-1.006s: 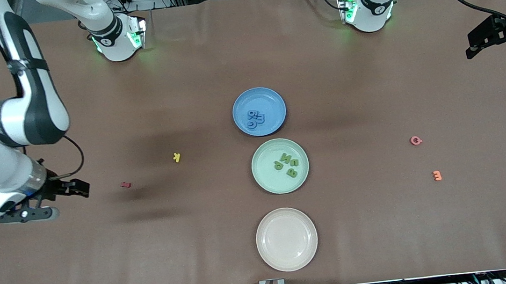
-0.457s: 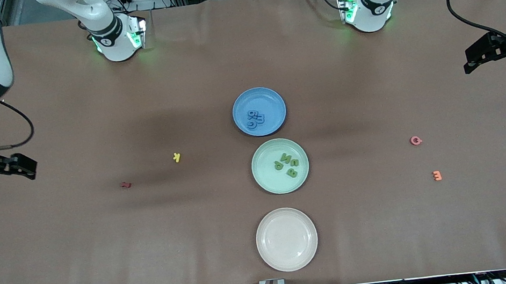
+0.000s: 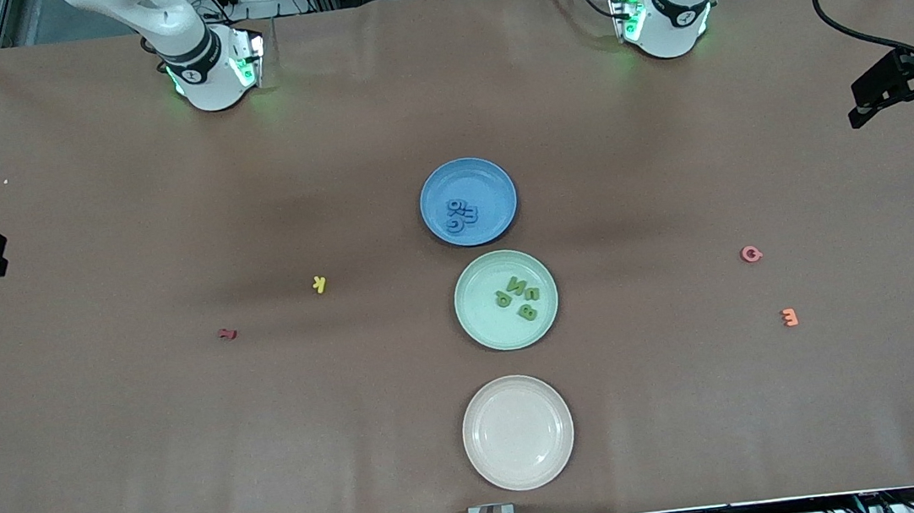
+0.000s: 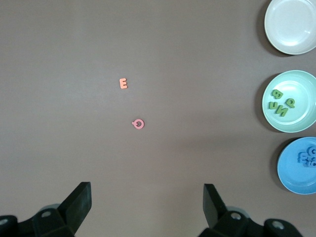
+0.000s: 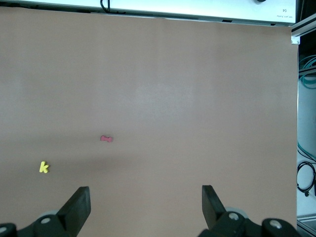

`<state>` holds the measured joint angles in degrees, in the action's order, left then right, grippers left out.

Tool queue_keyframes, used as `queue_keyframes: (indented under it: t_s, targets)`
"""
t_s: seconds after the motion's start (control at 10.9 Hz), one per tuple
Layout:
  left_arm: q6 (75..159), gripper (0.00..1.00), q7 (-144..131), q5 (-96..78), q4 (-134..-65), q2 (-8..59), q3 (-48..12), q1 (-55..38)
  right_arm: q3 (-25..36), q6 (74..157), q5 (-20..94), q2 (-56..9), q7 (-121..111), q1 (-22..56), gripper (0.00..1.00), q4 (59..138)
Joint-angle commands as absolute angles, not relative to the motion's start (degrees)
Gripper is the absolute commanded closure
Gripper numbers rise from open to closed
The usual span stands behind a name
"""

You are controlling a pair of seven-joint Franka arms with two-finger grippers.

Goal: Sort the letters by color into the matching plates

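Left gripper [image 4: 145, 210] and right gripper [image 5: 145, 207] hang over opposite bench ends, jaws spread wide, holding nothing

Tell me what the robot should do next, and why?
Probably keep both hands up and clear, since the loose letters match no plate. The blue plate and green plate already hold their letters, the beige plate has none, and both hands are up, holding nothing. Both hands wait.

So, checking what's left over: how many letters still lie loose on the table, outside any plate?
4: yellow letter and red letter toward the right arm's end; pink letter and orange letter toward the left arm's end.
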<state>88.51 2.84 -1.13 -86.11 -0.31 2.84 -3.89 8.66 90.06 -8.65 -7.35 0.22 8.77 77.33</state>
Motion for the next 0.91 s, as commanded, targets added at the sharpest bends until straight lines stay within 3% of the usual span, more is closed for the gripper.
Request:
queue_keyframes:
  t_s: [0.0, 0.27, 0.46, 0.82]
  targets:
    - [90.2, 0.0, 1.6, -0.4, -90.0, -3.9, 2.7, -3.3, 8.3, 86.2, -7.2, -3.6, -0.2, 9.2, 0.0, 76.9]
    - [93.7, 0.0, 1.3, -0.3, -95.0, -6.5, 2.8, -3.2, 8.4, 88.1, -6.7, -0.3, 0.2, 9.3, 0.0, 82.9]
    - [93.7, 0.0, 2.3, 0.4, -93.9, -5.8, 2.8, -3.3, 8.4, 90.7, -6.7, 0.7, 1.0, 9.6, 0.0, 87.3]
    - [93.7, 0.0, 2.4, 0.4, -91.9, -4.8, 3.1, -3.2, 8.3, 91.1, -6.3, -1.0, 2.2, 10.3, 0.0, 87.8]
